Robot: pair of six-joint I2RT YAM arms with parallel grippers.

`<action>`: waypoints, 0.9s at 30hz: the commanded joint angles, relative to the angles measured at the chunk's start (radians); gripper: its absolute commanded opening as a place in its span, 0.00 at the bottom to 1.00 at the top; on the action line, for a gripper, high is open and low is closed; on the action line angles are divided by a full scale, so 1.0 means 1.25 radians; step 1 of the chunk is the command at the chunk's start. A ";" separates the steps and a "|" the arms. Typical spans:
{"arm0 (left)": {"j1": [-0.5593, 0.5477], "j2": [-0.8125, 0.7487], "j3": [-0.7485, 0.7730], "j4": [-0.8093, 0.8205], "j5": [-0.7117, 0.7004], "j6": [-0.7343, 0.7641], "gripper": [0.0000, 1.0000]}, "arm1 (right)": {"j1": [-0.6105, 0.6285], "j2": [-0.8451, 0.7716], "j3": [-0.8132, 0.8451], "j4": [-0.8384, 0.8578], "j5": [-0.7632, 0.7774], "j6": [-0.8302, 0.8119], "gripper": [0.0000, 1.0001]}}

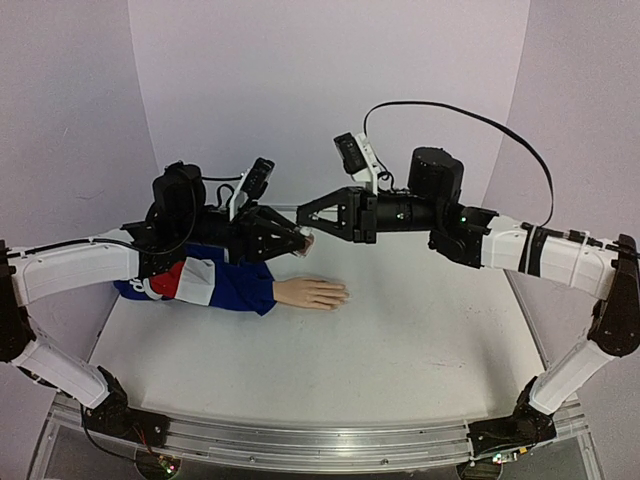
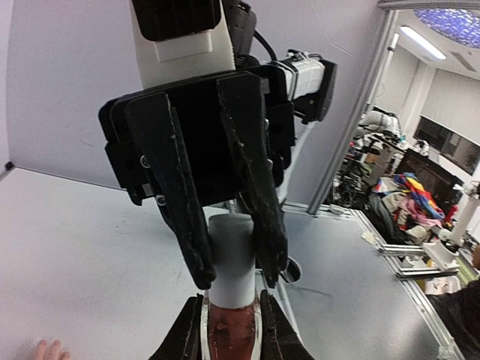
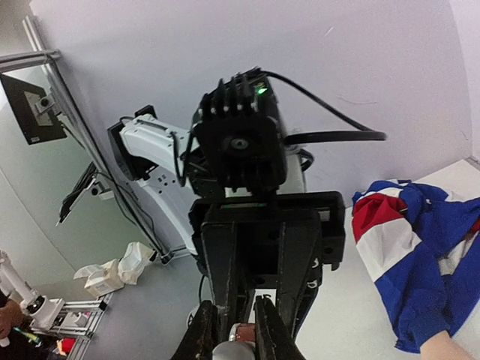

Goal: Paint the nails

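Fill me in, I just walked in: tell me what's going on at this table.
Both arms meet in mid-air over the table. The left gripper clamps a small pink bottle by its body, and the right gripper is closed on its white cap, apparently to open it. The mannequin hand, in a blue, red and white sleeve, lies on the table below with no gripper on it. Its nails are too small to tell whether any are painted.

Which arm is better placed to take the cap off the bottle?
Right, probably. The right gripper is closed on the white cap, while the left gripper holds the pink bottle.
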 commanded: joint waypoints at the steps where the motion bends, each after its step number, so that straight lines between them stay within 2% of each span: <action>1: 0.003 -0.034 0.002 0.049 -0.285 0.072 0.00 | 0.014 -0.016 -0.022 0.025 0.032 0.022 0.00; 5: 0.001 -0.032 -0.011 0.050 -0.578 0.136 0.00 | 0.021 -0.024 -0.033 -0.022 0.207 0.034 0.00; 7: 0.000 -0.004 0.010 0.053 -0.668 0.173 0.00 | 0.030 -0.025 -0.042 -0.040 0.342 0.061 0.00; 10: -0.010 0.068 0.052 0.064 -0.712 0.238 0.00 | 0.057 -0.011 -0.015 -0.106 0.547 0.101 0.00; 13: -0.038 0.136 0.088 0.076 -0.760 0.293 0.00 | 0.097 0.029 0.044 -0.195 0.684 0.154 0.00; 16: -0.065 0.182 0.109 0.083 -0.803 0.325 0.00 | 0.117 0.062 0.084 -0.227 0.732 0.185 0.00; 21: -0.078 0.182 0.086 0.084 -0.776 0.297 0.02 | 0.117 0.027 0.063 -0.220 0.766 0.156 0.00; 23: -0.078 0.166 0.060 0.084 -0.742 0.275 0.11 | 0.109 0.006 0.044 -0.215 0.790 0.142 0.00; 26: -0.078 0.139 0.016 0.082 -0.674 0.231 0.49 | 0.081 -0.023 0.014 -0.205 0.816 0.121 0.00; 27: -0.078 0.128 -0.001 0.081 -0.644 0.218 0.67 | 0.070 -0.031 0.000 -0.203 0.831 0.109 0.00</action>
